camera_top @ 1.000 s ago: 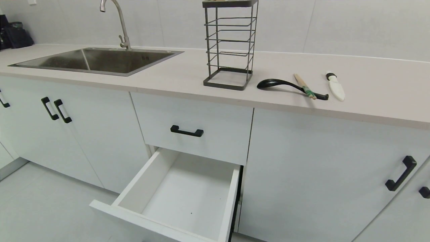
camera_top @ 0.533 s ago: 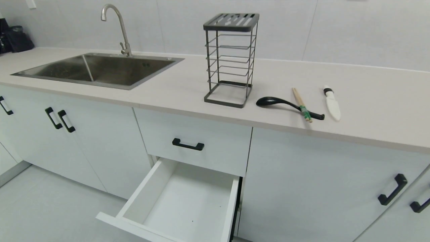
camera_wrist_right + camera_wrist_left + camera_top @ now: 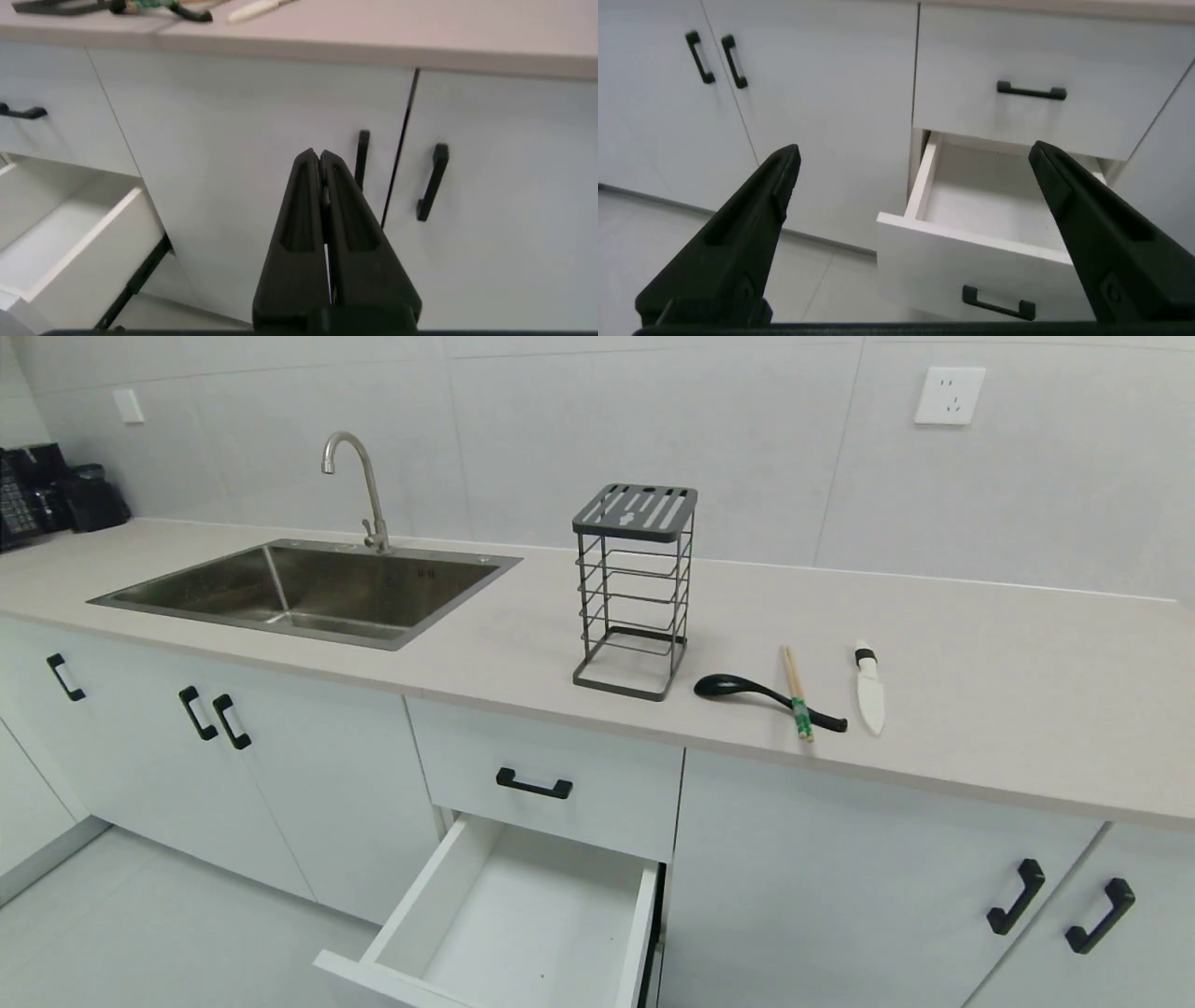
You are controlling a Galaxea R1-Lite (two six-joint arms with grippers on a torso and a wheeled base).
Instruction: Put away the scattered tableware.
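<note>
Three items, ladle (image 3: 721, 686), chopsticks (image 3: 792, 672), knife (image 3: 870, 695), well apart from spread left end effector (image 3: 915, 154), pressed-together right end effector (image 3: 320, 161).

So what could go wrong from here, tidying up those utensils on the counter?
1. The chopsticks lie across the handle of the black ladle, so lifting either could drag the other.
2. Both, and the white knife, sit near the front edge of the counter; a nudge might knock them off.
3. The lower drawer stands open; an arm coming in low might bump it.

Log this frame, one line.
left gripper open | right gripper shut, empty | ladle, chopsticks, knife on counter | lower drawer open
</note>
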